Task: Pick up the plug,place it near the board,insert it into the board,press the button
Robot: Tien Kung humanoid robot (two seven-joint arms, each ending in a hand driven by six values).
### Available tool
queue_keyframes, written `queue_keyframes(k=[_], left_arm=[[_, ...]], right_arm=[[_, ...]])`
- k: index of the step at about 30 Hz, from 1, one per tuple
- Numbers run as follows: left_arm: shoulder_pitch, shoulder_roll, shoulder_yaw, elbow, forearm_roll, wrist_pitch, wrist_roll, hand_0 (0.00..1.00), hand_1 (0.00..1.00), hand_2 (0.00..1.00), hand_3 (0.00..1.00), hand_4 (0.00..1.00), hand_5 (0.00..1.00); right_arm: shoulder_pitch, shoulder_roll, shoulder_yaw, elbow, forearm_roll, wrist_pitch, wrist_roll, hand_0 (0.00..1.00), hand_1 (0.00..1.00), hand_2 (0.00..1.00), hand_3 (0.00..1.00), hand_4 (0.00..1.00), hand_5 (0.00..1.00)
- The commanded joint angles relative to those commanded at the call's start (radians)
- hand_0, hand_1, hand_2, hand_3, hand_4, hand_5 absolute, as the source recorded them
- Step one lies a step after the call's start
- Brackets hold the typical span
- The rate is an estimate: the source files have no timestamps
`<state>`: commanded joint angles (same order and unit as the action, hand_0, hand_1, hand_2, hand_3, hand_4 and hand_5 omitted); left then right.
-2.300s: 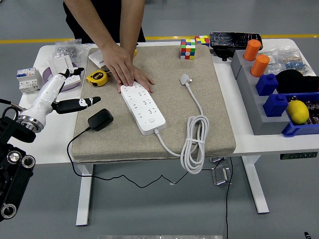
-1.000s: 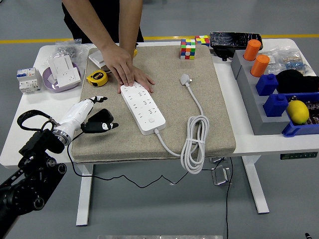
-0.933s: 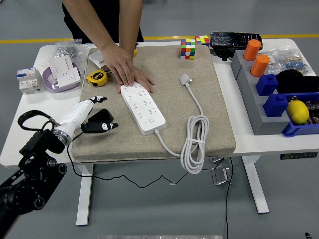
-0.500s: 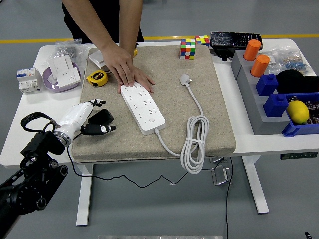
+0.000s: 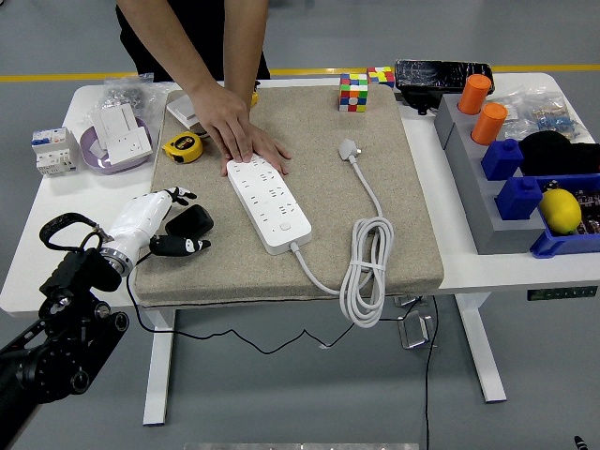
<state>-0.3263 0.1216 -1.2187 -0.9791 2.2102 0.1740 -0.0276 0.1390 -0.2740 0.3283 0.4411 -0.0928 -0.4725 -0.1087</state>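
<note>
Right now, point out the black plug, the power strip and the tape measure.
black plug [image 5: 190,221], head view, top of its body beside the left hand.
power strip [image 5: 270,204], head view, middle of its white face.
tape measure [image 5: 183,147], head view, centre of its yellow case.

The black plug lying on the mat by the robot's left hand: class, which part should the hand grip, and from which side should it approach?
Grip the black plug across its blocky body, thumb on one flank and fingers on the other, probably coming from the left, where the left hand is already open beside it. It lies flat on the mat; its thin black cable trails off the near-left edge, so avoid that end.
</note>
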Motion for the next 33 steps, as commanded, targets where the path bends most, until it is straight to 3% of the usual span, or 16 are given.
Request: queue_keyframes(k=[1,2,7,8,13,14,33], left_arm=[[0.0,0.0,0.0,0.001,0.0,0.0,0.001,0.696,0.741,0.685,0.719,0.998,0.311],[0.0,-0.001,0.0,0.003,0.001,0.0,0.001,0.657,0.721,0.603,0.61,0.998,0.354],[0.001,-0.002,0.003,0.007,0.005,0.007,0.004,0.657,0.721,0.603,0.61,0.998,0.354],[0.002,-0.002,0.003,0.007,0.005,0.008,0.004,0.631,0.706,0.563,0.536,0.929,0.376],[0.003,-0.002,0.004,0.006,0.004,0.018,0.006,0.631,0.706,0.563,0.536,0.929,0.376],[0.003,-0.002,0.004,0.006,0.005,0.019,0.006,0.617,0.699,0.539,0.513,0.78,0.401],[-0.017,-0.009,0.006,0.035,0.048,0.056,-0.001,0.575,0.686,0.532,0.511,0.742,0.407]], right_arm=[[0.0,0.0,0.0,0.0,-0.001,0.0,0.0,0.937,0.84,0.781,0.795,0.998,0.998],[0.0,0.0,0.0,0.0,-0.001,0.0,0.0,0.938,0.84,0.782,0.795,0.998,0.998],[-0.001,-0.001,-0.001,0.001,-0.001,0.0,0.0,0.938,0.84,0.782,0.795,0.998,0.998],[-0.002,-0.001,-0.001,0.001,0.0,0.0,0.0,0.938,0.84,0.782,0.795,0.998,0.998],[-0.005,-0.001,-0.004,0.0,0.0,0.0,0.0,0.938,0.84,0.782,0.795,0.998,0.998],[-0.005,-0.001,-0.004,0.0,0.0,0.0,0.0,0.938,0.84,0.781,0.795,0.998,0.998],[-0.002,-0.003,-0.004,0.001,0.004,0.002,0.003,0.939,0.84,0.782,0.796,0.998,0.998]])
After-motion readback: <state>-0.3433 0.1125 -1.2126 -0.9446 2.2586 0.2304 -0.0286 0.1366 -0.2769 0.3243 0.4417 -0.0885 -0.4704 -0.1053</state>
